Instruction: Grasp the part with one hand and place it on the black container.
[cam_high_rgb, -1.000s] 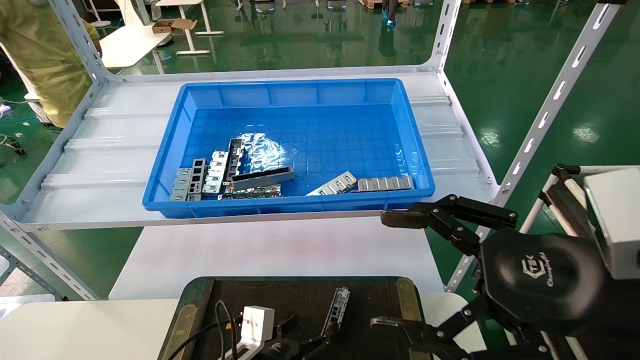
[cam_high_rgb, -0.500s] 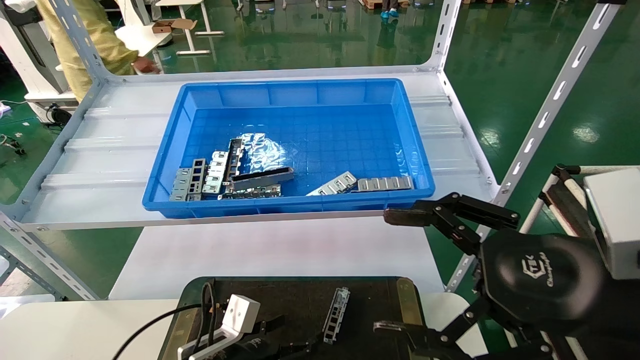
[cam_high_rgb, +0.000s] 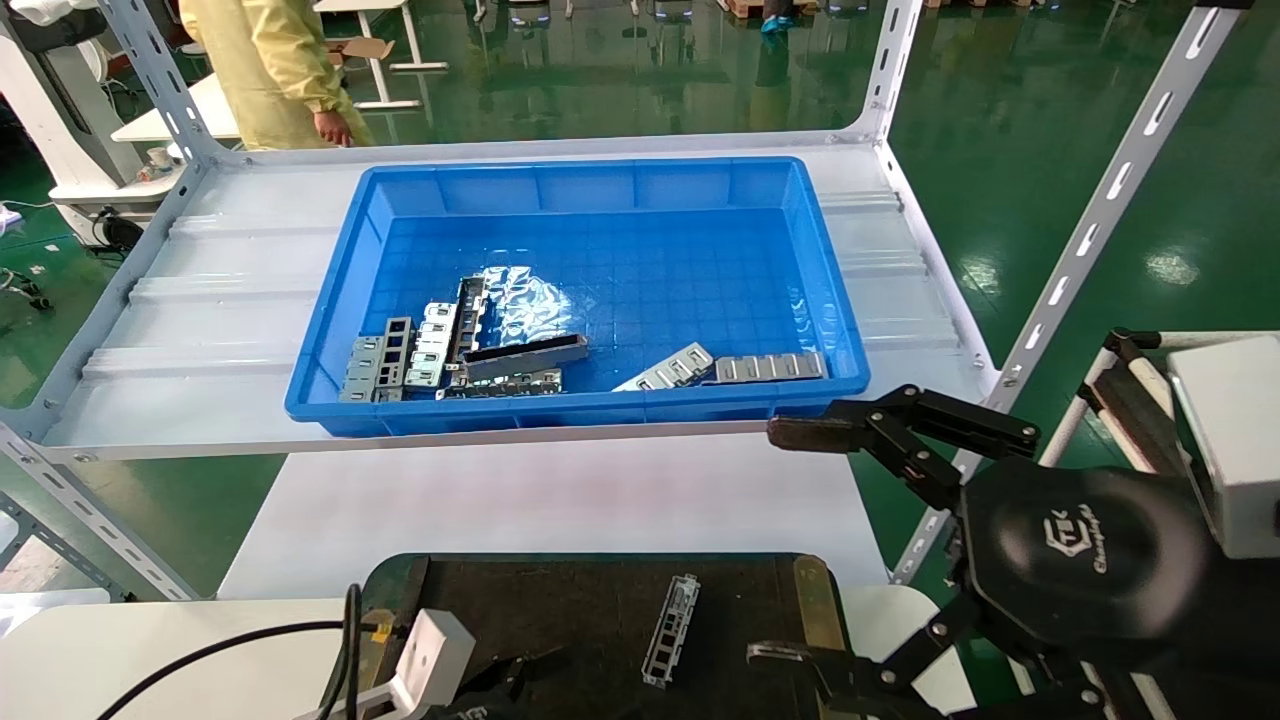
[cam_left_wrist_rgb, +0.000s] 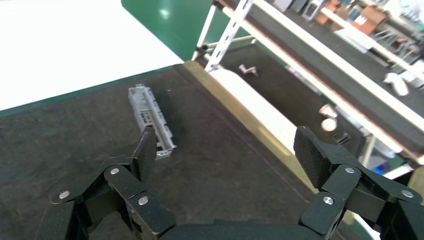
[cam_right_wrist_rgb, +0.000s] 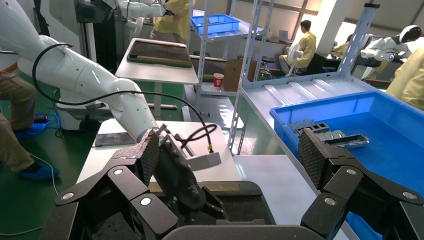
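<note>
1. The part lies flat on the black container, right of the middle, with its long axis running near to far, and nothing touches it.
2. The left tool hangs to the left of the part with its jaws spread wide and empty; a clear gap separates it from the strip's near end.
3. The right tool waits off the container's right edge, also spread wide and holding nothing.
4. The strip looks light, stiff and thin-walled, and its bare metal is probably slippery.
5. I'd pinch it across the narrow width near mid-length, on the raised rims.
6. More pieces sit in the blue bin on the far shelf.
</note>
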